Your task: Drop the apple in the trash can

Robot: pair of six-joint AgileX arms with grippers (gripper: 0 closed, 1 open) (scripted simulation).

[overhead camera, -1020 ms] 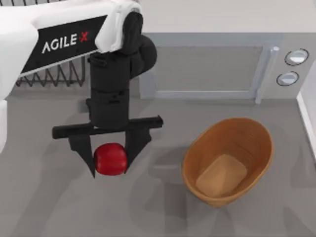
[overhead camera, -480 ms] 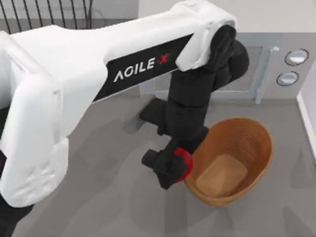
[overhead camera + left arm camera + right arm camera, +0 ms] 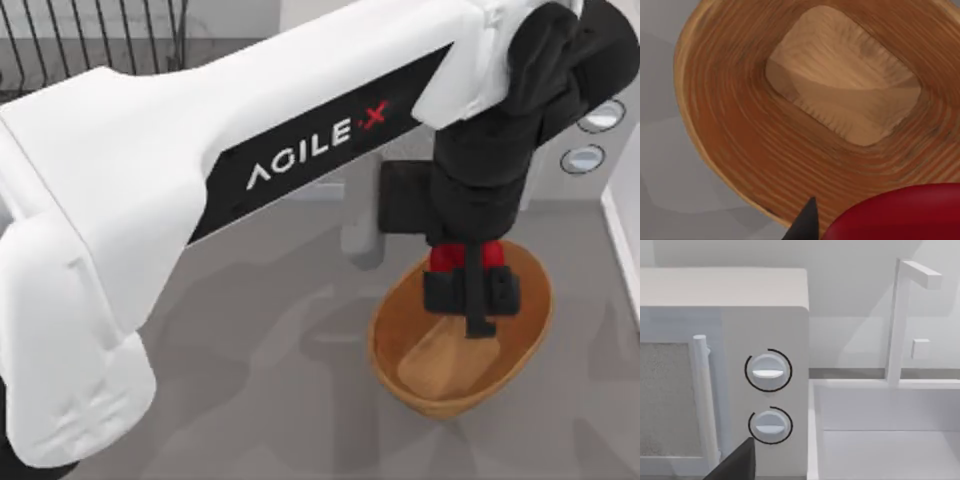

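The apple (image 3: 462, 256) is held clamped between the fingers of the left gripper (image 3: 470, 300), which is now poised directly above the trash can (image 3: 395, 340), over the part of the can nearest the microwave (image 3: 590, 150). A second ago the same gripper was seen well to the left of the trash can, with the apple gripped over bare table (image 3: 250, 400); half a second ago it was just at the can's left rim. The carry has therefore been completed, and the apple is judged to be in a position from which a release would send it onto the tan bottom. In the left wrist view the apple (image 3: 900, 212) is seen close to the camera with the trash can (image 3: 740, 140) spread beneath it, its flat bottom unobstructed. Only the opening of the fingers appears to be left. The right arm is parked beside the microwave, facing its dials (image 3: 768, 370); whether its fingers are open cannot be told.
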